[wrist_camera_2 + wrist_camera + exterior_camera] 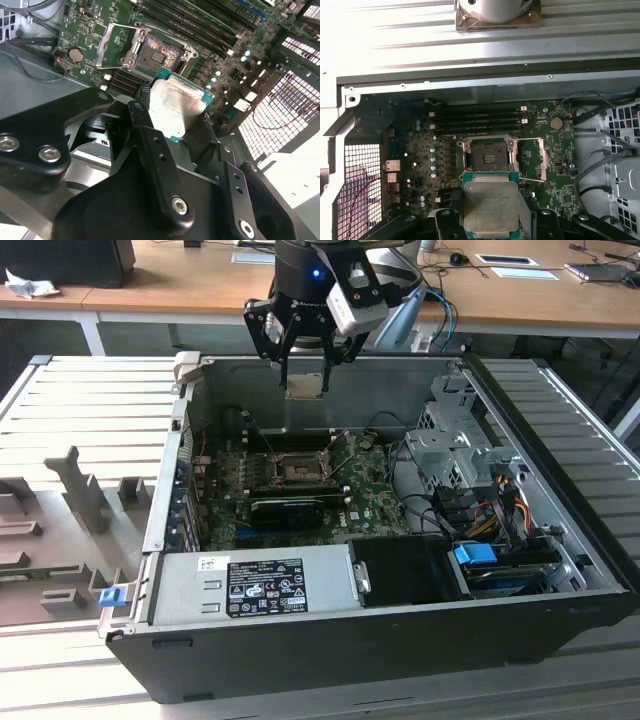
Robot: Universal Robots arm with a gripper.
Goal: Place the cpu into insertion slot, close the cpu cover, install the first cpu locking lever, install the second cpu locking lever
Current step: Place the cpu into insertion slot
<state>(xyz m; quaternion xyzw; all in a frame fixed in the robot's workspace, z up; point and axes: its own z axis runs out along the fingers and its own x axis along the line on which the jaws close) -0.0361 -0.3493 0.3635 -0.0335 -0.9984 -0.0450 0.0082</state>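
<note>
Presently the fingers (148,136) pinch the cpu (177,107) by two opposite edges, holding it in the air over the open computer case (400,640). Below, the socket (489,155) lies bare, its cpu cover (540,161) swung open.
</note>
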